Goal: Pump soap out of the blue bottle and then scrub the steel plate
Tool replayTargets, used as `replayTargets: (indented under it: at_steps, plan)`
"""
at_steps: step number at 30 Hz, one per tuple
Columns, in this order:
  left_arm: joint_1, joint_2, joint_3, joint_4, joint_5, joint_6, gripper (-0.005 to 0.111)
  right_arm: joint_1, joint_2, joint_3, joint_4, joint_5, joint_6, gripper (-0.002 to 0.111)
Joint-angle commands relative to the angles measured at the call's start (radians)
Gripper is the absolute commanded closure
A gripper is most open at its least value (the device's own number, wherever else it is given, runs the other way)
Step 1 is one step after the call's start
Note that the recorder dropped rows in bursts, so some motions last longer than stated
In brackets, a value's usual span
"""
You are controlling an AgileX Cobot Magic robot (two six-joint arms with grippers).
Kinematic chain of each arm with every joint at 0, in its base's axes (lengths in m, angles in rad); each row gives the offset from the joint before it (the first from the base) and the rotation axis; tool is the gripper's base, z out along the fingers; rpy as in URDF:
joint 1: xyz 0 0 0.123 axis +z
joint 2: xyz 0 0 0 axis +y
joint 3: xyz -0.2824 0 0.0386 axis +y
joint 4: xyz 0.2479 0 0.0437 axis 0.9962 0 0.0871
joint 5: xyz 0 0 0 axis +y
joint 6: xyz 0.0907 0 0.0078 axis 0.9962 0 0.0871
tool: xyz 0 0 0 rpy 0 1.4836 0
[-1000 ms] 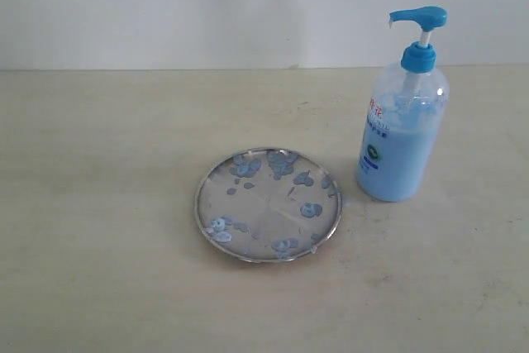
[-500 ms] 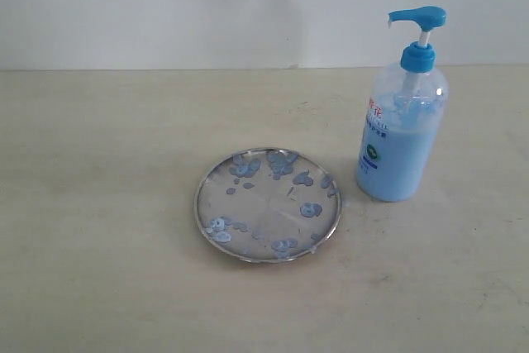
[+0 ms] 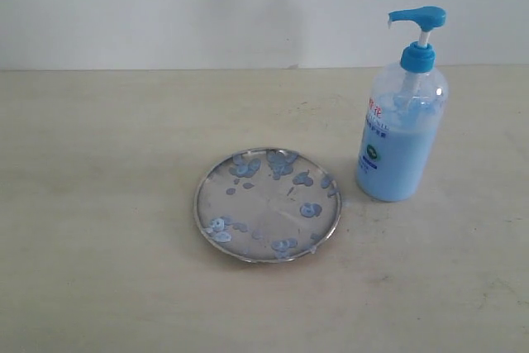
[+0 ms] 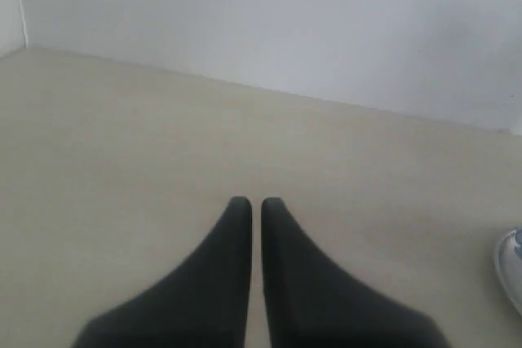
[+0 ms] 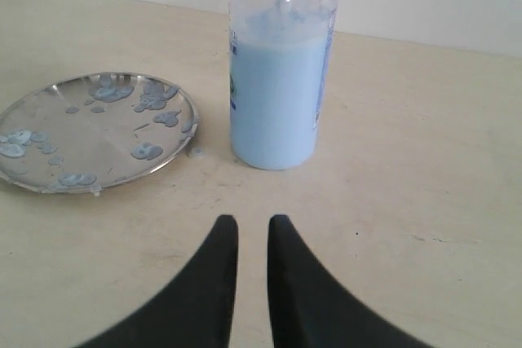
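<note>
The steel plate (image 3: 266, 204) lies flat at the middle of the table, dotted with blue-grey soap blobs (image 3: 311, 210). To its right stands the blue bottle (image 3: 398, 142) with its blue pump head (image 3: 420, 16) up and light blue soap (image 3: 407, 163) inside. Neither arm shows in the exterior view. My right gripper (image 5: 254, 222) hangs shut and empty, a narrow gap between its tips, short of the bottle (image 5: 277, 95) and beside the plate (image 5: 73, 140). My left gripper (image 4: 256, 201) is shut over bare table, with only the plate's rim (image 4: 512, 270) at the frame edge.
The beige table (image 3: 107, 204) runs back to a white wall (image 3: 207, 6). A small soap spot (image 5: 196, 152) sits on the table between plate and bottle.
</note>
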Motion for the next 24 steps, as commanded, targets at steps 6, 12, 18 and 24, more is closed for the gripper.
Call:
replayTargets:
  at_steps: [6,12,18,24]
  plan:
    - [-0.006,-0.098,0.013,0.055,0.172,0.171,0.102,-0.004,-0.005,-0.001,0.001,-0.004,0.002,0.104]
    - [-0.006,-0.098,0.013,0.051,0.168,0.171,0.102,-0.004,-0.005,-0.001,0.001,-0.004,0.002,0.104]
    - [-0.006,-0.098,0.013,0.051,0.144,0.171,0.102,-0.004,-0.005,-0.001,0.008,-0.01,0.002,0.104]
    - [-0.006,-0.098,0.013,0.059,0.074,0.171,0.102,-0.004,-0.005,-0.001,0.008,-0.025,0.002,0.104]
